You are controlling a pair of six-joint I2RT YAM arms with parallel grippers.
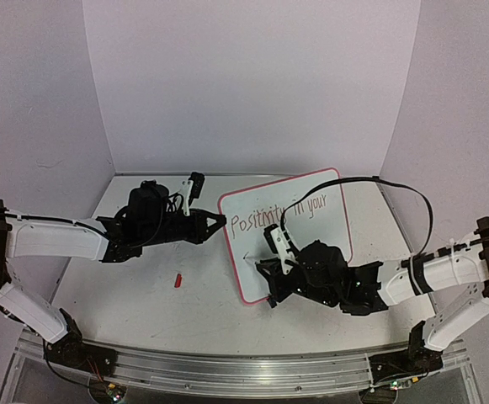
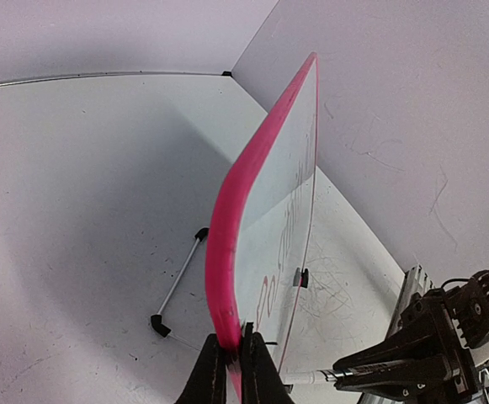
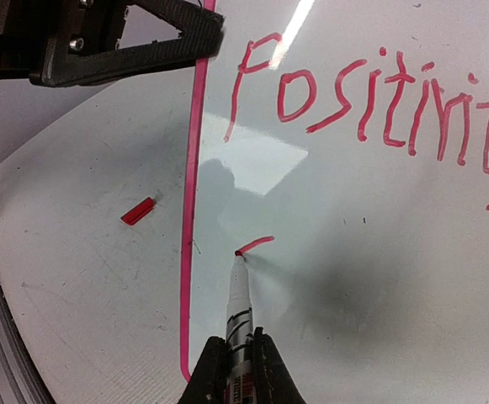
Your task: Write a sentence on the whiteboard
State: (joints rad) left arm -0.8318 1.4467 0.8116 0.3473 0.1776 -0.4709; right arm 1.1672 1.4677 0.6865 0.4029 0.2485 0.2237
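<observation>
Touching whiteboard (image 3: 353,252), marker (image 3: 239,307) in right fingers (image 3: 210,374)

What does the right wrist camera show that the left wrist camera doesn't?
Only the right wrist view: the marker tip on a short red stroke, the sentence readable face-on, a small red piece on the table. Only the left wrist view: a wire stand behind the whiteboard. Both: the whiteboard, the marker, the left gripper clamping the frame.

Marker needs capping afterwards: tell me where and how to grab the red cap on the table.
Pinch the red cap across its narrow middle, descending from straight above: it lies flat on the table, with both long sides exposed.
</observation>
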